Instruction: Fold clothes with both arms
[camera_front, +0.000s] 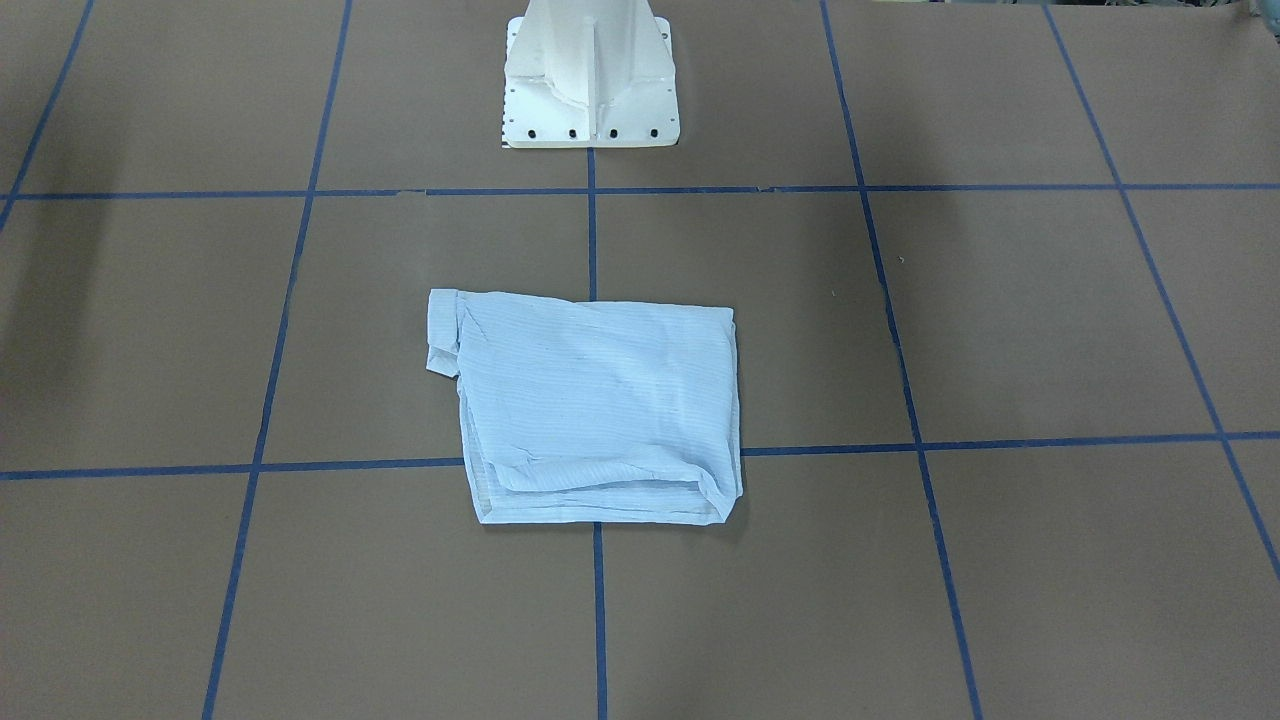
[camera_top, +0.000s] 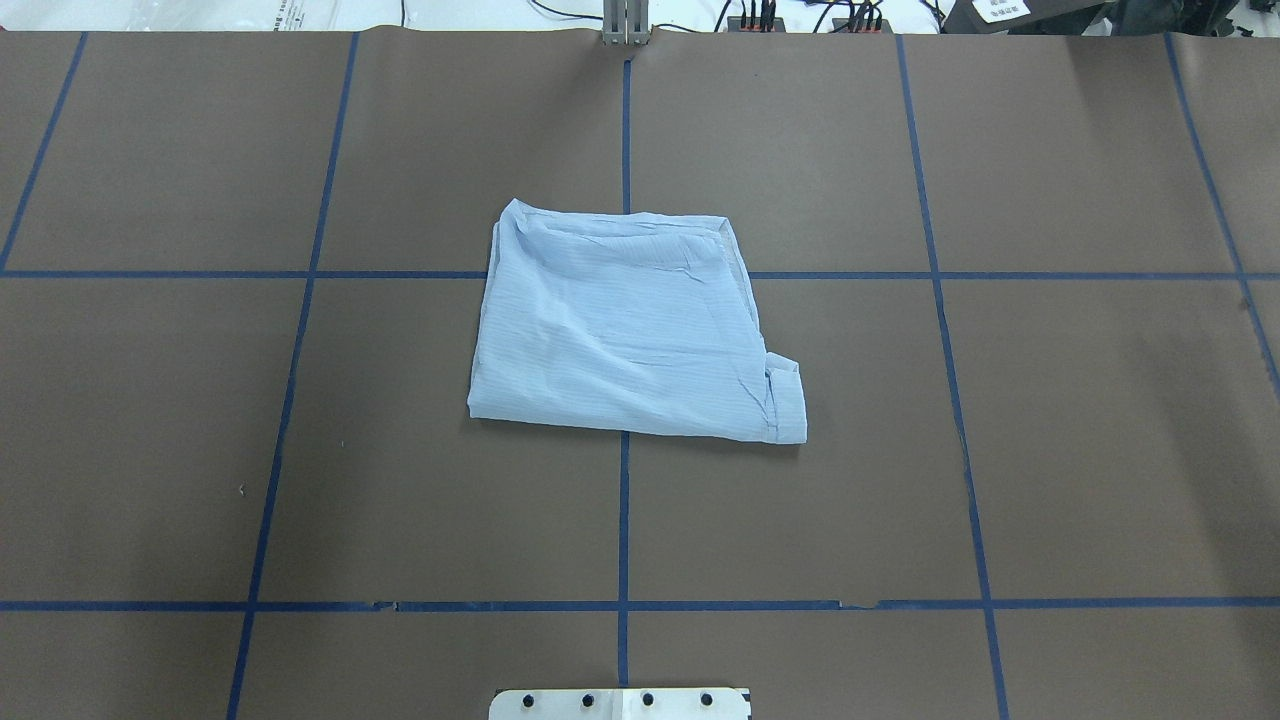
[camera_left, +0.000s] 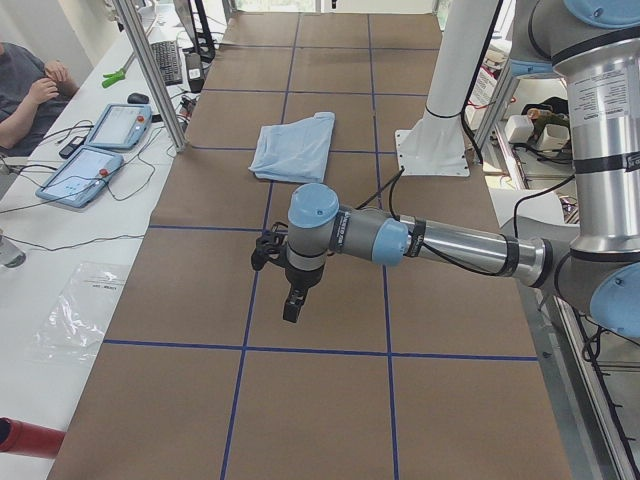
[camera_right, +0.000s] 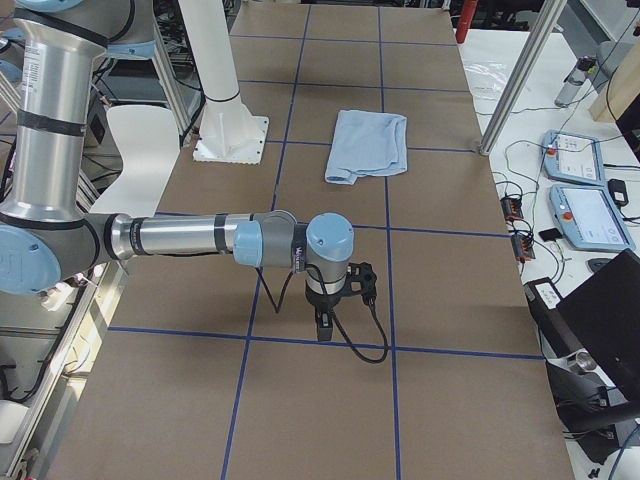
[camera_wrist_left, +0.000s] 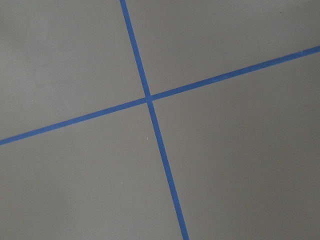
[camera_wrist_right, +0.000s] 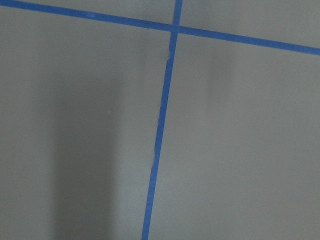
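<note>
The pale-blue striped shirt (camera_top: 625, 325) lies folded into a compact rectangle at the table's middle, with a cuff sticking out at one corner (camera_front: 441, 330). It also shows in the exterior left view (camera_left: 292, 147) and the exterior right view (camera_right: 368, 145). My left gripper (camera_left: 291, 308) hangs over bare table far from the shirt, seen only in the exterior left view. My right gripper (camera_right: 325, 326) hangs over bare table far from the shirt, seen only in the exterior right view. I cannot tell whether either is open or shut. Both wrist views show only table and tape.
The brown table (camera_top: 1050, 420) carries a grid of blue tape lines (camera_top: 623, 520). The white pedestal base (camera_front: 590, 80) stands at the robot side. Control tablets (camera_left: 95, 150) and a seated person (camera_left: 30, 90) are beside the table's far side.
</note>
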